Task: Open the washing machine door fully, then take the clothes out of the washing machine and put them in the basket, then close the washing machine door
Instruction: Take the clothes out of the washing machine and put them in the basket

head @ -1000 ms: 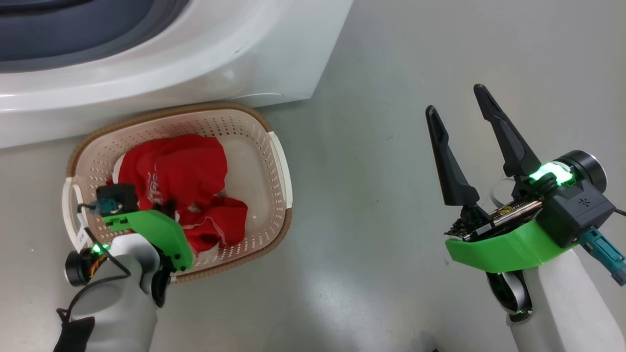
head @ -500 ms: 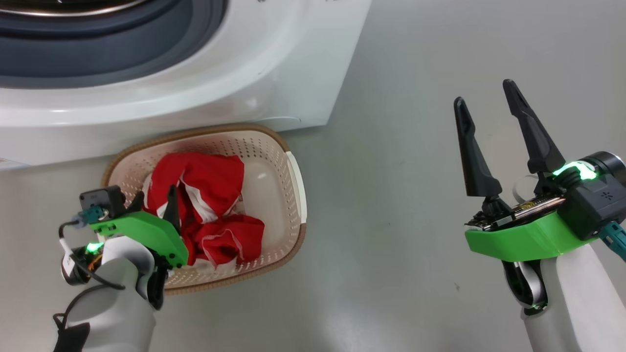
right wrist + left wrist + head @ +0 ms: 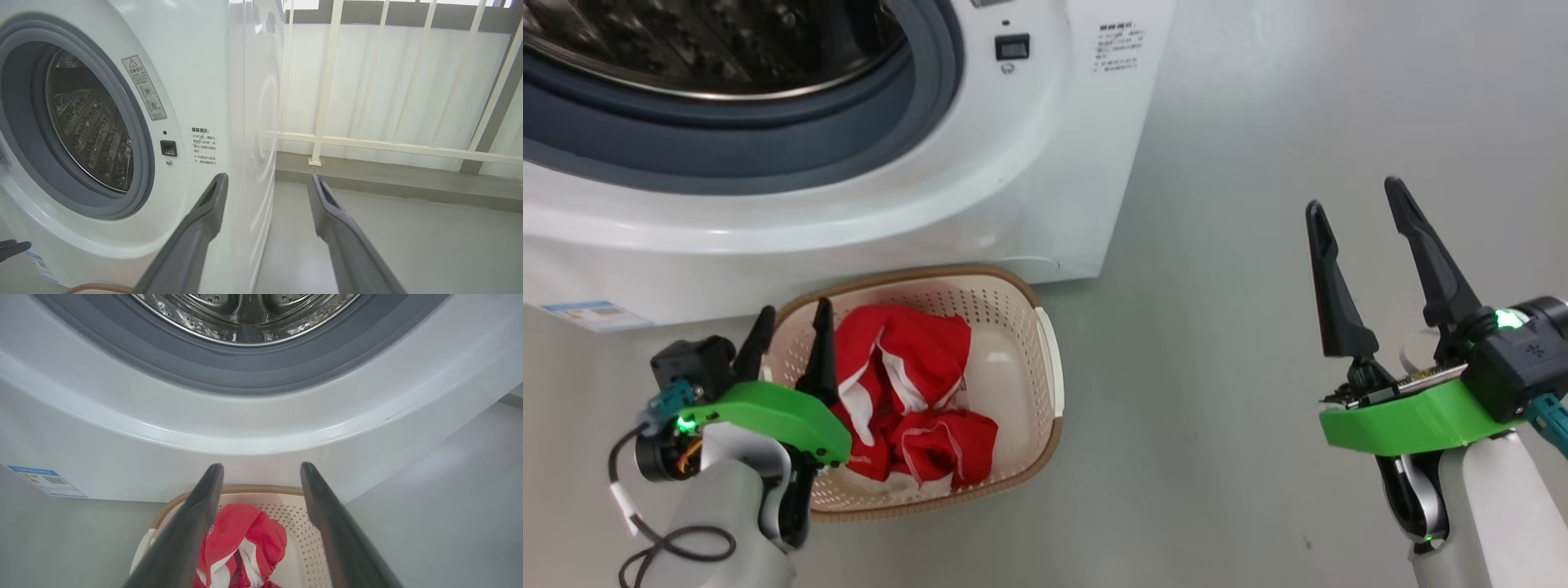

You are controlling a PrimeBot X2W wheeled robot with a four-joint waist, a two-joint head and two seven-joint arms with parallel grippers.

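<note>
Here, the unloading step appeared finished or nearly so: the small bright red garments with white trim [image 3: 915, 384] lay heaped in the cream perforated plastic basket with a brown woven-look rim [image 3: 1049, 359]. The basket stood on the grey floor [image 3: 1217, 408] just before the big white front-loading washing machine [image 3: 1029, 163]. What showed of the perforated steel drum [image 3: 90, 122] looked bare. The left pincer [image 3: 795, 307] hovered over the basket's left edge, its two dark fingers spread wide, holding nothing and apparently clear of the cloth. The right pincer [image 3: 1353, 194] stood equally wide and empty, well apart over the floor. The next move probably called for checking the drum, then swinging the washing machine door shut.
</note>
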